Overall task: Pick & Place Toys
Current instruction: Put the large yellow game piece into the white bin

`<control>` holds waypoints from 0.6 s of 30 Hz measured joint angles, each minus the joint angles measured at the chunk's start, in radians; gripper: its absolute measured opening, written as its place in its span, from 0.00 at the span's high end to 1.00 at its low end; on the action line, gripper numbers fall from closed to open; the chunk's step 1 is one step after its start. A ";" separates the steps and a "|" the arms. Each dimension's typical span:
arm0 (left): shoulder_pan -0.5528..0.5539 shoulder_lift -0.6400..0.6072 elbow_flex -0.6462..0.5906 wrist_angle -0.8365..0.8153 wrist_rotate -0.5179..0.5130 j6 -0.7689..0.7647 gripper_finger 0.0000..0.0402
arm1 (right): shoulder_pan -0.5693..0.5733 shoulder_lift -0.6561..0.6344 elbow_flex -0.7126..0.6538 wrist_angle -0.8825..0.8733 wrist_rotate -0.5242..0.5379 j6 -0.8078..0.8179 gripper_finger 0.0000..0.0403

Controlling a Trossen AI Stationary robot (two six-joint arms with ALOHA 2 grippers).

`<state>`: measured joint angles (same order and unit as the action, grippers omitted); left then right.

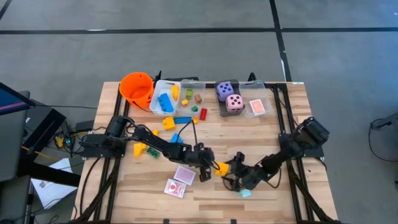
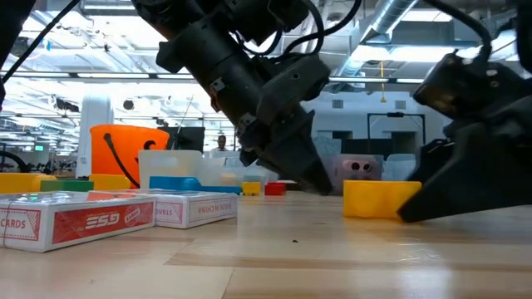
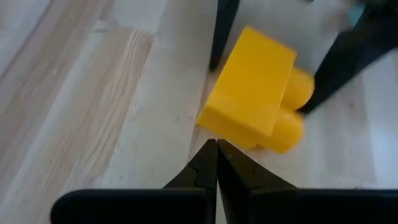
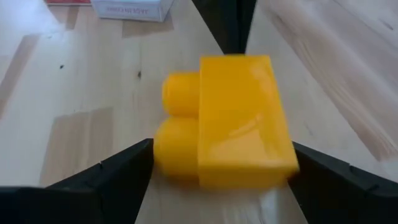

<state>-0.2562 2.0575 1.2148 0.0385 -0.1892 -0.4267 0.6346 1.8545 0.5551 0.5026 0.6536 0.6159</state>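
Note:
A yellow plastic block with two round studs lies on its side on the wooden table, near the front middle. My left gripper is shut, its tips right at the block's near edge. My right gripper is open and comes from the table's right side, one finger on each side of the block. In the low view the block rests on the table between my two arms. My left gripper's shut tips stand at the block's edge, a little above the table; I cannot tell whether they touch it. My right gripper has one finger against the block's studs and the other close beside the block's flat side. The block lies on the table.
At the far edge stand an orange bucket and clear bins holding blocks, a purple die, a pink die and cards. Two card boxes lie front left. Loose yellow blocks and a light blue block lie nearby.

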 joint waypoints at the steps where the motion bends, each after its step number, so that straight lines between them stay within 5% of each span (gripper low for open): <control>1: 0.000 0.000 0.000 0.013 0.007 0.000 1.00 | -0.005 0.010 0.010 0.001 0.001 -0.005 0.16; 11: -0.001 0.005 0.000 0.069 0.056 0.002 1.00 | -0.023 0.012 0.034 -0.005 -0.028 -0.037 0.17; 18: 0.005 -0.007 0.000 -0.010 0.036 0.032 1.00 | -0.023 0.012 0.034 -0.002 -0.025 -0.038 0.35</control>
<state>-0.2508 2.0506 1.2148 0.0286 -0.1535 -0.3949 0.6113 1.8668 0.5892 0.5008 0.6285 0.5782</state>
